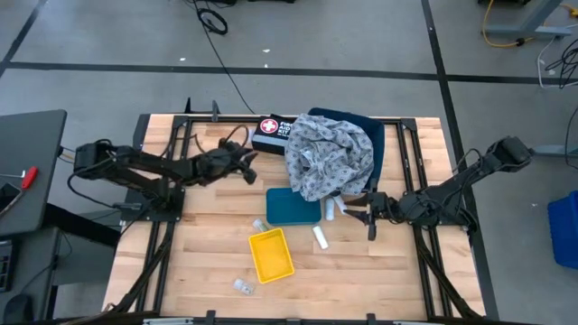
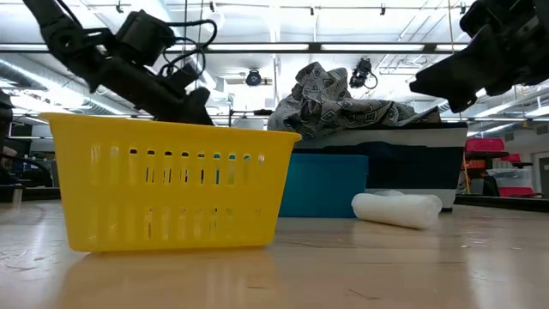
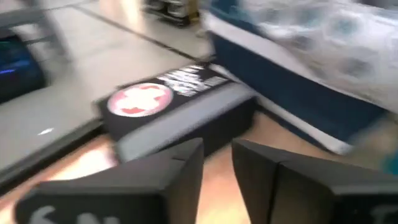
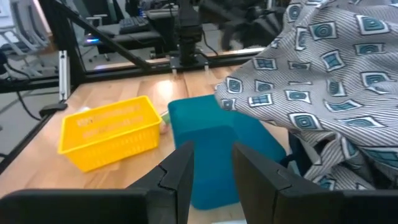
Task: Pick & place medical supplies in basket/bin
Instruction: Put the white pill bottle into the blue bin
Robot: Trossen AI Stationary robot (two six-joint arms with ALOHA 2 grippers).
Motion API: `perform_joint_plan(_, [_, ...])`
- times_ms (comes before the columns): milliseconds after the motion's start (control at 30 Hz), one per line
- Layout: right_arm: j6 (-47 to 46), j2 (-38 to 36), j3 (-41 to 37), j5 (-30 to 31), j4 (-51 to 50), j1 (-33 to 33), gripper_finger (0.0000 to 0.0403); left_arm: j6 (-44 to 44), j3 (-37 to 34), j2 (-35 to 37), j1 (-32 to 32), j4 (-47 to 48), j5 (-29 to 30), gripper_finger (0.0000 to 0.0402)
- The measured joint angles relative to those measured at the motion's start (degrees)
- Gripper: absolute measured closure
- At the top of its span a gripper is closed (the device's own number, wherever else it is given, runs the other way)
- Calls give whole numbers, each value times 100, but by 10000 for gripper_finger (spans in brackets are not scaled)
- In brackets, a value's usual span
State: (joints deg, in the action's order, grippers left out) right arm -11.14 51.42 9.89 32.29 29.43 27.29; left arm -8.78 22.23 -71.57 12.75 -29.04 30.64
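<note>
Rolls lie loose on the wooden surface (image 1: 181, 262). One white roll (image 1: 320, 237) sits just past the corner of the teal bin (image 1: 293, 206), and another roll (image 1: 330, 209) is right at the bin's side. Small clear packets (image 1: 241, 286) rest near the front edge, close to the yellow basket (image 1: 271, 255). A big grey patterned cloth (image 1: 330, 155) is piled on a dark blue box (image 1: 379, 144) behind the bin.

The right claw (image 1: 368, 217) is held well above the table near the two rolls. Its fingers stand a little apart and hold nothing. The left claw (image 1: 246, 162) is up by the black first aid case (image 1: 271, 133), with a thin gap between its fingers, and it is empty too.

Things could go wrong here. The rolls are round (they roll away easily), so a bump from a finger might push one off instead of catching it. The roll by the bin has little room beside it, so a finger may hit the bin wall and shove the bin. The cloth hangs over the bin's back edge and could snag the right claw or get dragged down. The packets are flat and thin, so the fingers may slide over them.
</note>
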Motion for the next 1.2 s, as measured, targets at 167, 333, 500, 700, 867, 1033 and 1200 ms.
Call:
perform_joint_plan(167, [0,-2,-2,-140,-3,0,289,-130,416,0,487,923,255,257])
perform_joint_plan(333, [0,-2,0,-303,-7,0,289,-322,624,0,1004,1161,-99,199])
perform_joint_plan(500, [45,-2,0,-386,-51,0,289,-825,687,-2,1585,1495,-752,153])
perform_joint_plan(700, [203,-2,-2,-412,-72,0,289,-1163,691,-4,2202,1741,-1353,143])
perform_joint_plan(867, [304,-2,0,-428,-72,0,289,-1387,699,-243,2510,1737,-1616,143])
perform_joint_plan(1033, [306,-2,-2,-428,-72,0,289,-1411,1186,-930,2689,2145,-1974,143])
perform_joint_plan(1200, [302,-2,-2,-428,-63,0,289,-1028,2068,-1596,2797,2943,-2080,143])
